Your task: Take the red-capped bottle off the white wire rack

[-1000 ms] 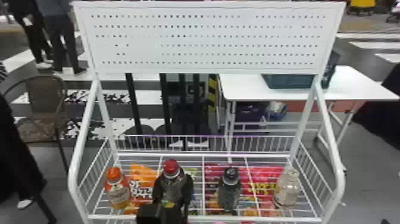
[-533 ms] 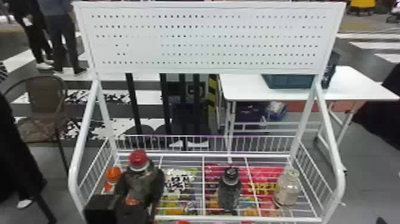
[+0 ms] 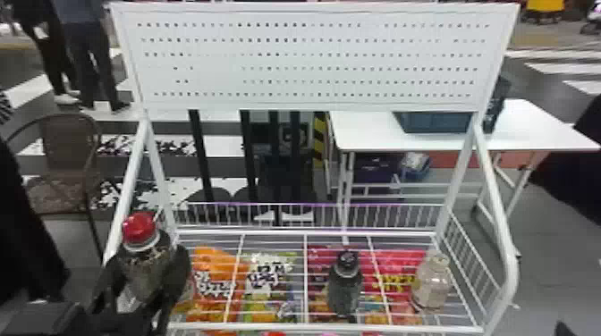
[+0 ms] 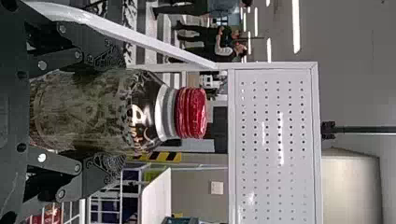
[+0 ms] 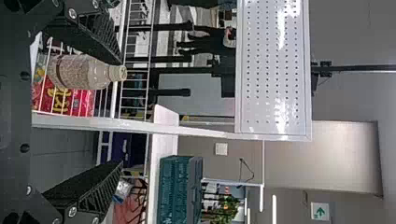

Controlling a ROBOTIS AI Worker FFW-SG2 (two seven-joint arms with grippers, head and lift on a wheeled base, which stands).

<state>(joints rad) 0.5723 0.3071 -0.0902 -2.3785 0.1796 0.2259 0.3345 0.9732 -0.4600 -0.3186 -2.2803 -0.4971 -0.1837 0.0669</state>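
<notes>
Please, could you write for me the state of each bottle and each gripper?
Red-capped bottle: capped, roughly upright, held.
Left gripper: closed on this bottle, one finger on each side.
Right gripper: open, nothing between its fingers.
Black-capped bottle: capped, standing on the rack.
Pale-capped bottle: capped, standing on the rack.

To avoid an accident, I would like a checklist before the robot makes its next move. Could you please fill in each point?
1. Red-capped bottle held between left gripper fingers: ok.
2. Red cap on: ok.
3. Bottle clear of the rack's left post: cannot tell; they overlap in the head view.
4. Right gripper open and empty: ok.
5. Black-capped bottle and pale-capped bottle standing: ok.
</notes>
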